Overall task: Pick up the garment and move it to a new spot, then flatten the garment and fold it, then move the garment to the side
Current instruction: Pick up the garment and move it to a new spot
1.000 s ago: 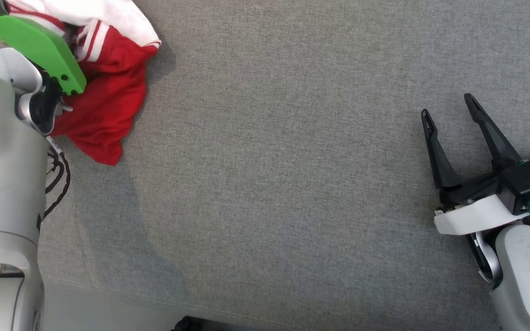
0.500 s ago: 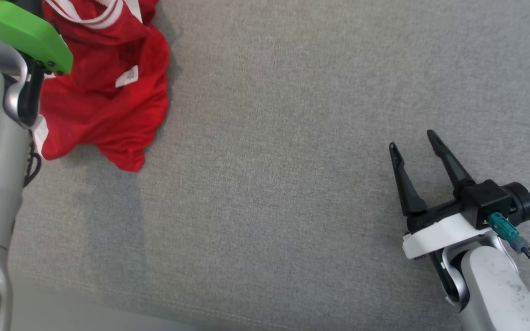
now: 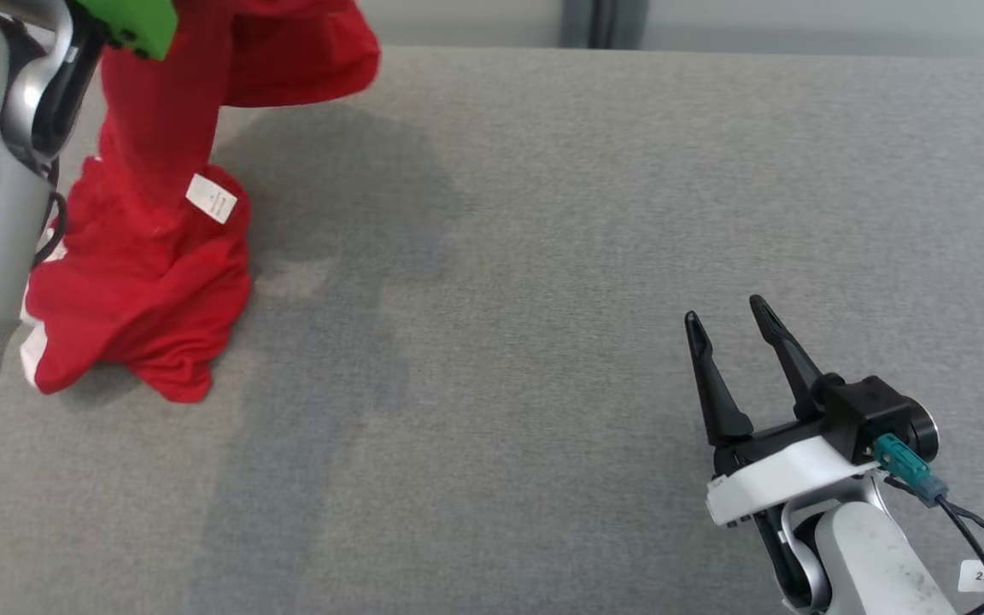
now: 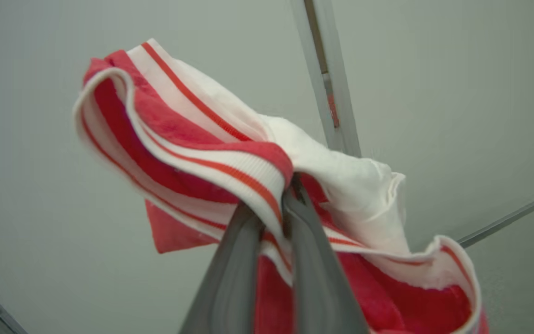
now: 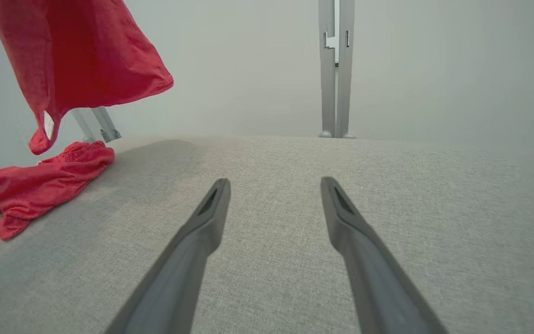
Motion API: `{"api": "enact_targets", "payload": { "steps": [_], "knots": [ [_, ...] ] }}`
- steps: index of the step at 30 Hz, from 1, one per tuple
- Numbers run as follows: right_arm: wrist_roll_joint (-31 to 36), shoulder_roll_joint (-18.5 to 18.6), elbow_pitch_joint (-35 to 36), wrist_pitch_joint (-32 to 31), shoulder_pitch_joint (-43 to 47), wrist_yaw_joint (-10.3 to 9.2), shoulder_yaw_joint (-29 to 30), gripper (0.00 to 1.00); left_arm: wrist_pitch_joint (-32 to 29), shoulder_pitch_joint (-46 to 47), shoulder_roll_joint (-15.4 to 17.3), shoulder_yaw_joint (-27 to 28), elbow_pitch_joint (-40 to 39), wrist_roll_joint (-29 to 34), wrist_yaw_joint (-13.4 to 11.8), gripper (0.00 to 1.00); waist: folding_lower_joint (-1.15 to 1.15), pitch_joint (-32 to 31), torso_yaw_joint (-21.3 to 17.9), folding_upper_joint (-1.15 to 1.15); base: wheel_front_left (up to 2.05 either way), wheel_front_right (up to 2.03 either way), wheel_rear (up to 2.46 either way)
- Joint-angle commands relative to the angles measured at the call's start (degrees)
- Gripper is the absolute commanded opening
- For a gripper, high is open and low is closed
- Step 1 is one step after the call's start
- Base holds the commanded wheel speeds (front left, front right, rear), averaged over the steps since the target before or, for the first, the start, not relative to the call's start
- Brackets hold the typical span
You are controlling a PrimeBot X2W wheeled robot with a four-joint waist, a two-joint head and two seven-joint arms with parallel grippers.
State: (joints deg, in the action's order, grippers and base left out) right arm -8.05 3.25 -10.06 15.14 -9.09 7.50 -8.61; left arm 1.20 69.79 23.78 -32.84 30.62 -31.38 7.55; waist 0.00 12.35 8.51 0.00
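The first step is begun but not finished. The left jaws are pinched almost closed on the striped red-and-white trim of the garment (image 3: pixel 150 282), which hangs from them at the far left, its lower end in the air and another red garment bunched on the grey counter (image 3: pixel 543 256). It is gripped and lifted, but has not reached a new spot. The right jaws stand wide and empty at the near right, well apart from the cloth. Flattening, folding and moving aside all remain. The trim may be a collar or cuff; I cannot tell.
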Motion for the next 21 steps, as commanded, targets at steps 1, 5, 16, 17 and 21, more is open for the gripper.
{"api": "enact_targets", "payload": {
  "steps": [1, 5, 16, 17, 21],
  "knots": [
    [-0.61, -0.16, 0.19, -0.02, 0.84, -0.01, -0.2, 1.0, -0.87, 0.88, -0.47, -0.49, -1.04, -0.06, -0.14, 0.0, 0.0, -4.86, -9.36, 0.0, 0.0, 0.0, 0.0],
    [-1.19, -0.31, 0.72, -0.02, 1.2, -0.01, 0.41, 1.0, -3.68, 2.59, -3.31, -2.41, -3.48, -0.66, -0.16, 0.0, 0.0, -4.59, -14.19, 0.0, 0.0, 0.0, 0.0],
    [-4.68, -0.37, 1.91, -0.02, 0.02, -0.01, 0.18, 1.0, -3.96, 0.49, -12.05, -8.66, 2.45, -1.02, -0.21, 0.0, 0.0, 0.59, -25.67, 0.0, 0.0, 0.0, 0.0],
    [-4.91, -0.39, 2.18, -0.02, -0.37, -0.01, 0.14, 1.0, -3.59, -0.27, -12.63, -9.78, 3.68, -0.65, -0.2, 0.0, 0.0, 1.48, -26.36, 0.0, 0.0, 0.0, 0.0],
    [-5.57, -0.4, 2.73, -0.02, -1.12, -0.01, 0.24, 1.0, -1.8, -4.0, -14.51, -14.14, 9.27, 0.84, -0.18, 0.0, 0.0, 4.37, -28.23, 0.0, 0.0, 0.0, 0.0]
  ]
}}
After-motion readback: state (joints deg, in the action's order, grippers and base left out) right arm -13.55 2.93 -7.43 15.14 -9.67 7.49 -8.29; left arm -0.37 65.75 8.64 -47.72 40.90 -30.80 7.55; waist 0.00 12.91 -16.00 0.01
